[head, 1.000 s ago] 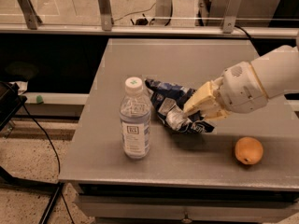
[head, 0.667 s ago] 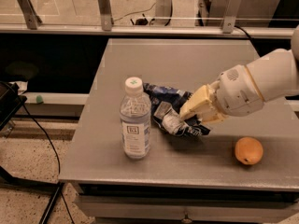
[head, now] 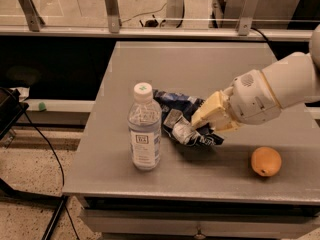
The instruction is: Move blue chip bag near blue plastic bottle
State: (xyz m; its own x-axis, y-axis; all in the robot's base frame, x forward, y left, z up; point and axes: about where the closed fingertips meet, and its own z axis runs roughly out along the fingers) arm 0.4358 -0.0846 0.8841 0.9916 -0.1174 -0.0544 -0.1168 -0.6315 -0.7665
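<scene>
Foil, crumpled and dark blue: the blue chip bag lies on the table just right of the blue plastic bottle. It is likely light, soft and slippery, so pinch a fold. The tool is opening at its right end. One bag, one bottle, one orange at near right.
</scene>
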